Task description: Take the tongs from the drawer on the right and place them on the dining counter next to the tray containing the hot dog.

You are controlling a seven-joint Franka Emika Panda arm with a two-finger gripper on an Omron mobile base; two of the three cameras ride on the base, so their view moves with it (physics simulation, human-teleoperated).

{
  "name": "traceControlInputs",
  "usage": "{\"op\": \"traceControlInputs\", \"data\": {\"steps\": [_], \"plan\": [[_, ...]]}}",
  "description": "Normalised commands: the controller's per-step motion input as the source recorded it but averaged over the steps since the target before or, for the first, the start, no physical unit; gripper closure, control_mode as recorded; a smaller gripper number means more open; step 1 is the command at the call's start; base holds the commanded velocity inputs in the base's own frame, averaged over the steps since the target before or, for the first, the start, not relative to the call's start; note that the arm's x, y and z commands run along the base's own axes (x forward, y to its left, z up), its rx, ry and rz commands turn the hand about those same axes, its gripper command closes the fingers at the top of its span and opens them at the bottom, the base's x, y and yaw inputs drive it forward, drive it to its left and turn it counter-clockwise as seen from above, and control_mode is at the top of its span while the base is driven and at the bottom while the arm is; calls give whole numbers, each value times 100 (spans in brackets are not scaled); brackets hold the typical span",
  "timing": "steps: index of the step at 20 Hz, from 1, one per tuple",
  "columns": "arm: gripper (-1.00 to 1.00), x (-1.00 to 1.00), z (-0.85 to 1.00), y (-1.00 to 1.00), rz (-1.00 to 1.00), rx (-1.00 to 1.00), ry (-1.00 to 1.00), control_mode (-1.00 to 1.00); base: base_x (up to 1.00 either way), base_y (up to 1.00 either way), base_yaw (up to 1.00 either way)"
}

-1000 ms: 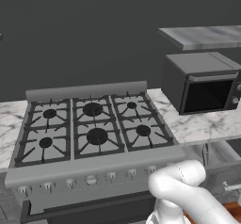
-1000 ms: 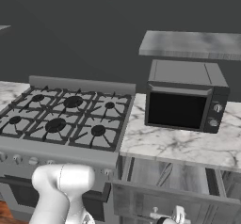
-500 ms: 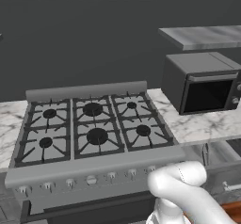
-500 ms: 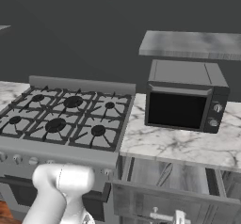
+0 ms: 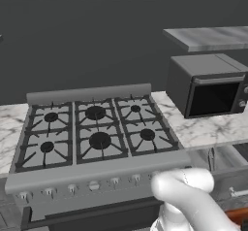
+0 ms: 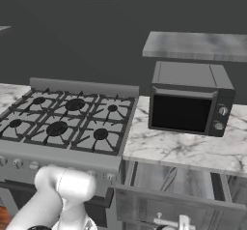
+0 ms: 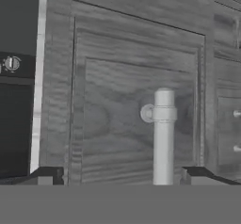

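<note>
Grey wood grain dominates the hand view, where the drawer front (image 7: 136, 100) stands close before the gripper (image 7: 121, 175), its pale cylindrical handle (image 7: 163, 138) running up from the bottom centre of the frame. The two dark fingertips (image 7: 47, 175) sit at the lower left and lower right with the handle between them but untouched, the jaws spread wide and holding nothing.

In the right base view the drawer (image 6: 173, 195) at lower centre, below the marble wall counter (image 6: 183, 144) and the microwave (image 6: 190, 98), stands pulled out, and a thin pale shape lies on its floor, too faint to call the tongs with certainty. The stove (image 6: 67, 122) fills the left of that frame; the white arm (image 6: 58, 195) rises at lower left.

Judged from this, the task appears to be at an early stage: the drawer is open, yet the tongs are ungrasped. Reaching in, lifting them and carrying them to the dining counter beside the tray all remain to be done.
</note>
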Motion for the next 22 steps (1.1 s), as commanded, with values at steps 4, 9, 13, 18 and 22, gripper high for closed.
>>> {"op": "traceControlInputs", "data": {"steps": [4, 9, 13, 18, 22], "plan": [[-100, -17, 60, 0, -2, -14, 15, -100, 0, 0, 0], [-100, -2, 58, 0, 0, -13, 15, -100, 0, 0, 0], [-100, 0, 58, 0, 0, -12, 16, -100, 0, 0, 0], [-100, 0, 45, 0, 0, -11, 18, -100, 0, 0, 0], [-100, 4, 25, 3, 0, -8, 20, -100, 0, 0, 0]]}}
